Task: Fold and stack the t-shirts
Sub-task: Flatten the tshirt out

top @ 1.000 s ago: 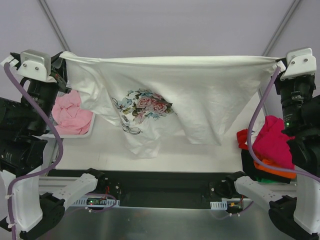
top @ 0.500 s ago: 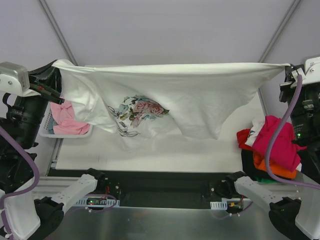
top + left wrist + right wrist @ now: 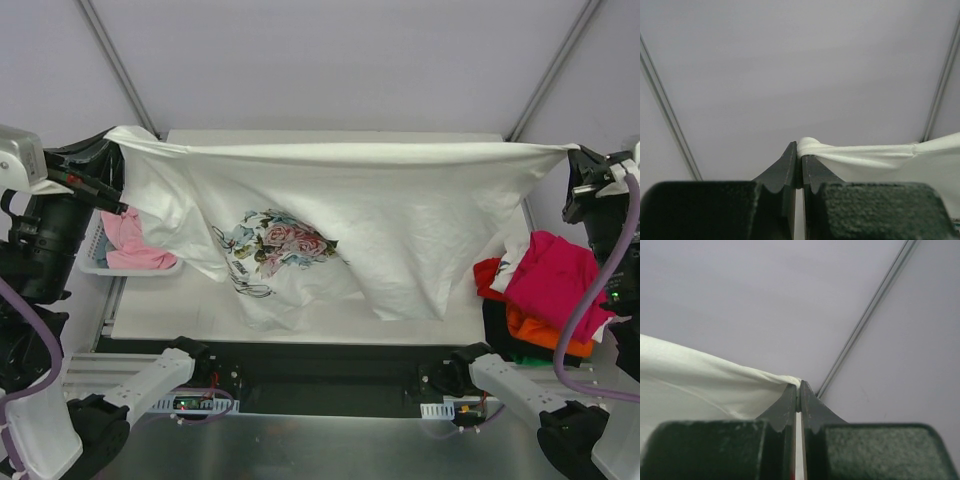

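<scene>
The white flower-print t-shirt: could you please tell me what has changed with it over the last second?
The left gripper and right gripper moved outward and down the top view, carrying the taut top edge of the white t-shirt and its flower print with them. Both stay shut on its corners. The pink tee, basket and coloured pile are unmoved.

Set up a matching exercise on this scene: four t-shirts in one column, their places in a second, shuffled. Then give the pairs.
Things
1. white flower-print t-shirt
2. pale pink t-shirt
3. magenta t-shirt
4. orange t-shirt

Places
A. on top of the pile at the right
B. stretched between the left tool and the right tool
C. in the basket at the left
D. showing from under the magenta one

Pairs: 1-B, 2-C, 3-A, 4-D
</scene>
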Motion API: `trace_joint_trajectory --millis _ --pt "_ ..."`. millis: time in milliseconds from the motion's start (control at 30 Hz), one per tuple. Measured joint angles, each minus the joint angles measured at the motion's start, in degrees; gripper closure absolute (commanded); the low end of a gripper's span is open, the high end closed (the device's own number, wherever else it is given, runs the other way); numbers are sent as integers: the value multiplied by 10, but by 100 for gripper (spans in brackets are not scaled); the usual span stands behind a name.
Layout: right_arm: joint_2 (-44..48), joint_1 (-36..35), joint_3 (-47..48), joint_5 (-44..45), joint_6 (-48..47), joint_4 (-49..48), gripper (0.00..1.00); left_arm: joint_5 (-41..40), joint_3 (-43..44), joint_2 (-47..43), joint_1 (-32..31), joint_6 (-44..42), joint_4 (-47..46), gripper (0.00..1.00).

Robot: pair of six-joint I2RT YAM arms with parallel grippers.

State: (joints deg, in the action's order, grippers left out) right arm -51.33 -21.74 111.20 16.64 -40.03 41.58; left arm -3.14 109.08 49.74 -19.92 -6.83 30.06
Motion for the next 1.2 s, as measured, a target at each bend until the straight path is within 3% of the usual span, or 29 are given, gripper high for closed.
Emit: trace_joint_trajectory --millis 500,967,1200 --pt "7 5 56 -71 61 25 97 47 118 -11 9 44 33 100" --pt "16 9 49 -69 70 33 97 52 81 -15 9 60 44 100" --pt "17 9 -3 -55 62 28 97 38 35 -8 9 40 21 100"
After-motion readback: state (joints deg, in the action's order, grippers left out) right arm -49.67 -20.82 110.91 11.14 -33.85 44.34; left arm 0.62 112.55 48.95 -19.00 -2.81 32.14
